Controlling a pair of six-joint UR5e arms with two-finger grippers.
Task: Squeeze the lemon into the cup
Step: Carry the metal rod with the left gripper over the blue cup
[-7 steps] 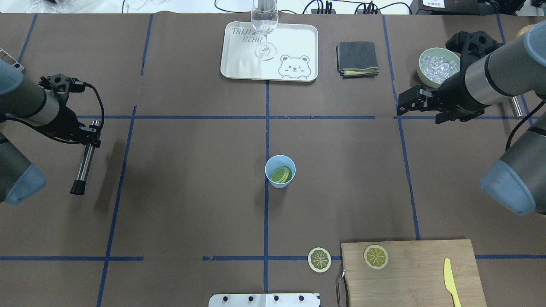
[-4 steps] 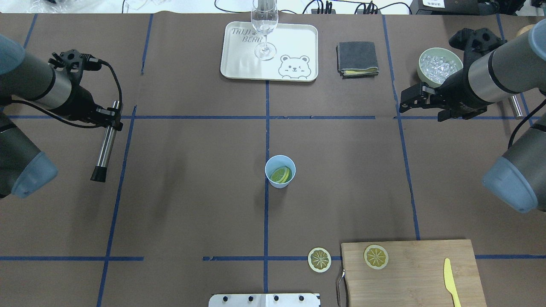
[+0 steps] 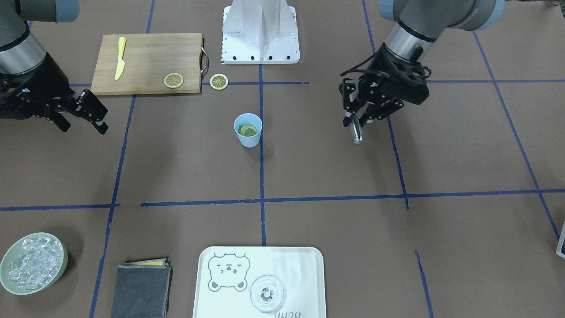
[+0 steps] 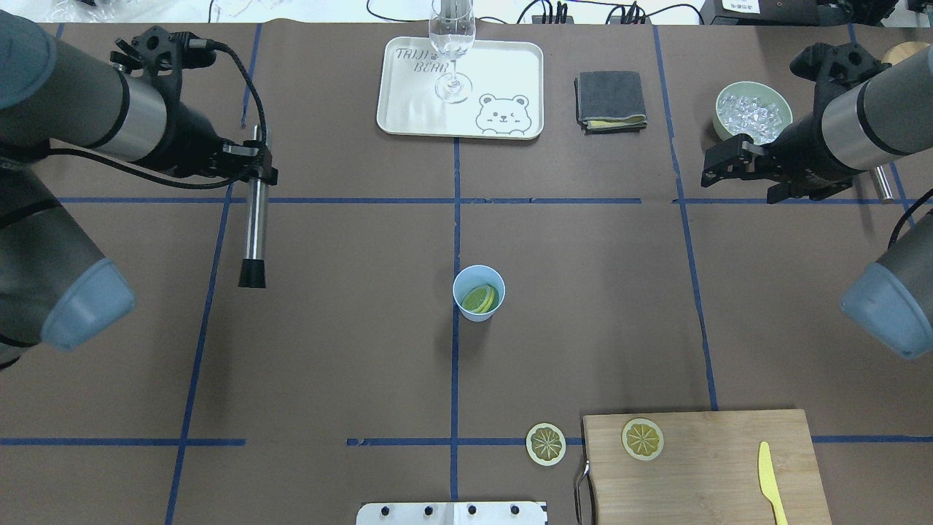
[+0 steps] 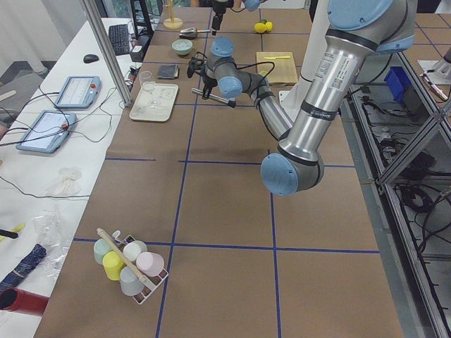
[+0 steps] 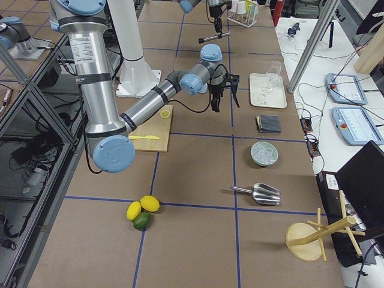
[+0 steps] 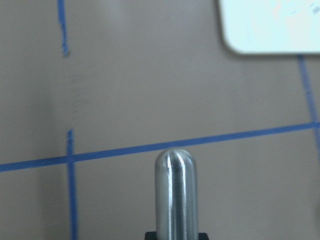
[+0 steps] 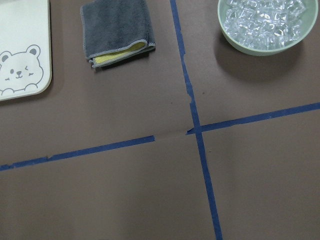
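Note:
The light-blue cup (image 4: 479,281) (image 3: 248,137) stands upright at the table's middle with lemon slices (image 4: 480,299) (image 3: 247,130) inside. One more lemon slice (image 4: 546,443) (image 3: 219,81) lies on the table by the cutting board, and another (image 4: 642,438) (image 3: 173,80) lies on the board. My left gripper (image 4: 251,169) (image 3: 359,115) is shut on a steel rod with a black tip (image 4: 254,226) (image 7: 175,195), far to the cup's left. My right gripper (image 4: 713,169) (image 3: 95,114) is open and empty, far to the cup's right, near the ice bowl.
A wooden cutting board (image 4: 700,474) with a yellow knife (image 4: 769,481) is at the near right. A bear tray (image 4: 503,73) with a wine glass (image 4: 452,44), a grey cloth (image 4: 610,100) (image 8: 117,30) and a green bowl of ice (image 4: 751,109) (image 8: 262,22) line the far side.
My left arm has carried the rod up and to the right, toward the table's middle. My right gripper has drifted slightly right. Cup and slices have not moved.

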